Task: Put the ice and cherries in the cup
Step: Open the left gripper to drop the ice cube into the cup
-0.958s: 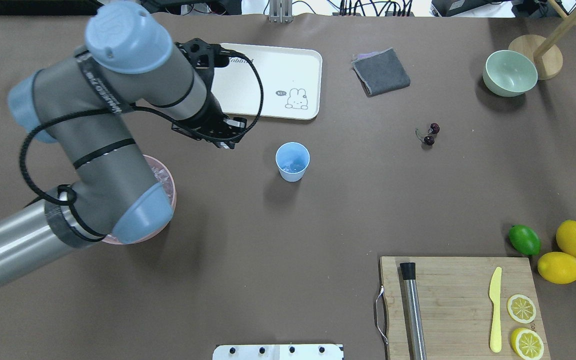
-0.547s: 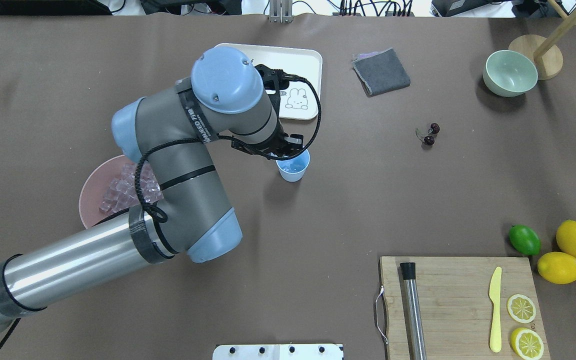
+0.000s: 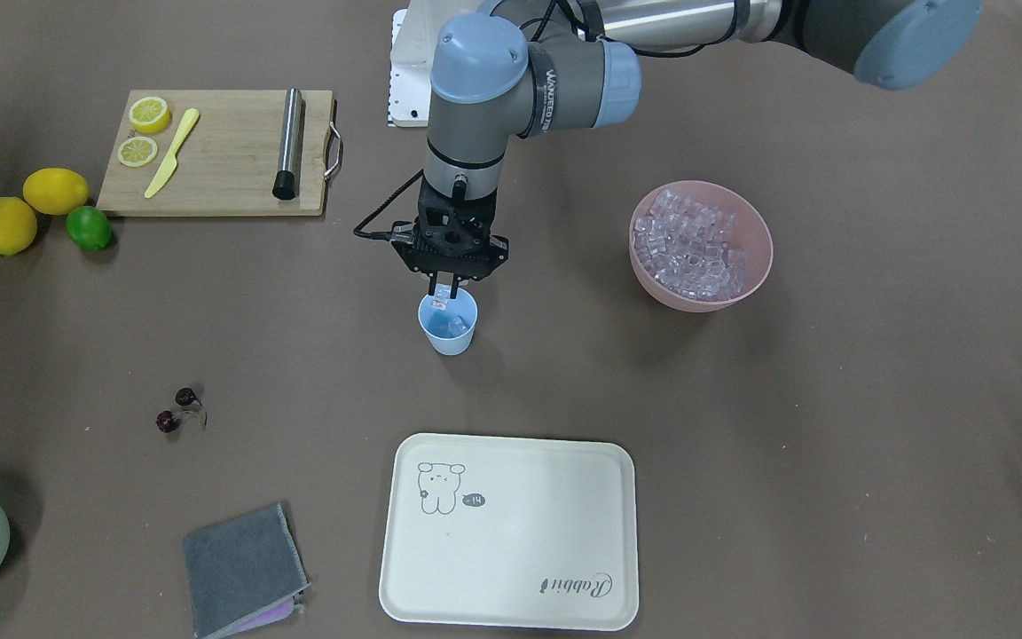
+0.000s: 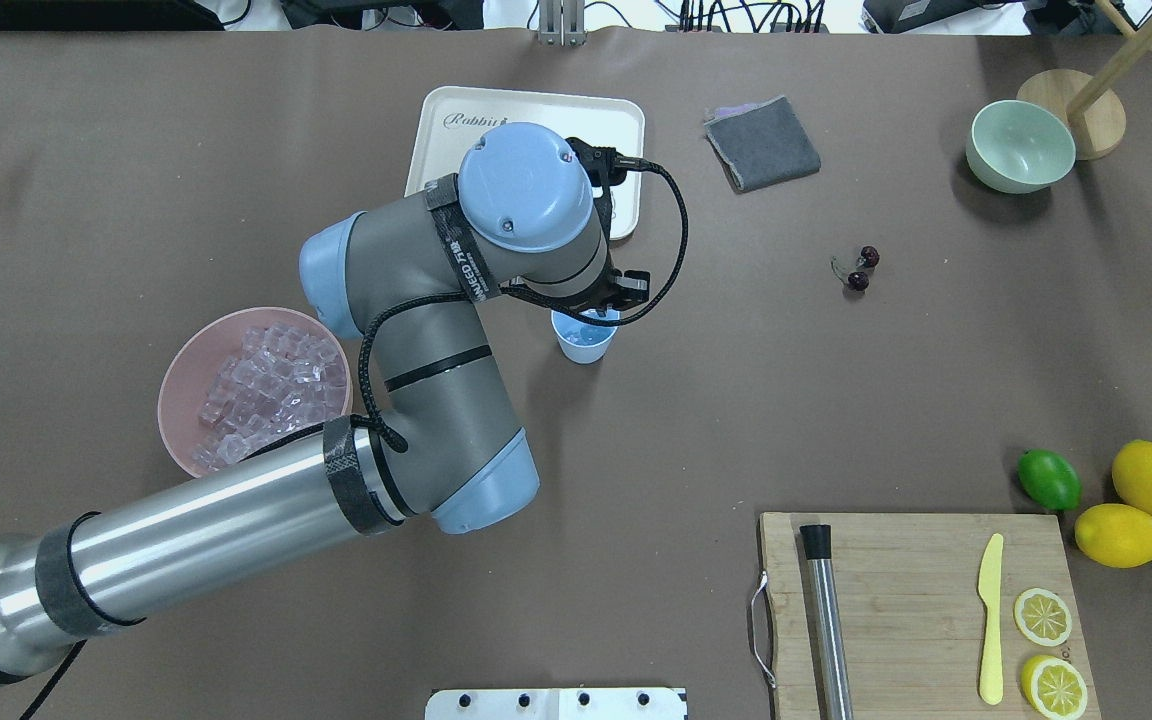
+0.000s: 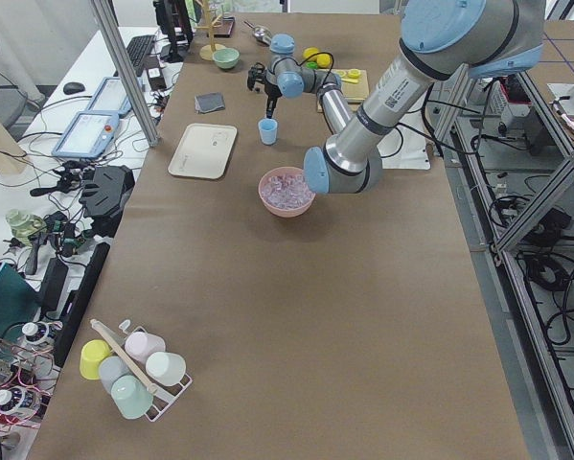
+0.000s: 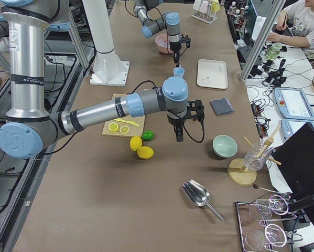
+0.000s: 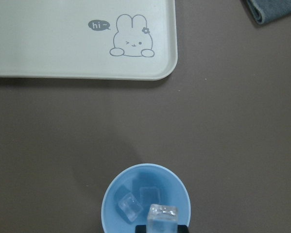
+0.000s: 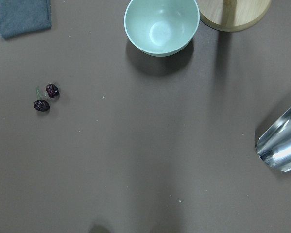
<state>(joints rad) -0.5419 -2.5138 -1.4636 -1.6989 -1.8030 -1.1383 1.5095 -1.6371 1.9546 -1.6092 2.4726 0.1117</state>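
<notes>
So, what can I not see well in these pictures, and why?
Right gripper: seen only in exterior right view, too small to judge open or shut.
Cup: left wrist view's bottom edge cuts it; the held ice cube covers part inside.
Scoop: cut by right wrist view's edge.

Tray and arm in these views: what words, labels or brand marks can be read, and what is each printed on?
"hi~": in the speech bubble beside the rabbit drawing on the tray.
"Rabbit": script lettering near one edge of the same tray, upside down in the front-facing view.
Black band on the left arm: white lettering, too blurred to read with certainty.
Nothing else carries readable text.
</notes>
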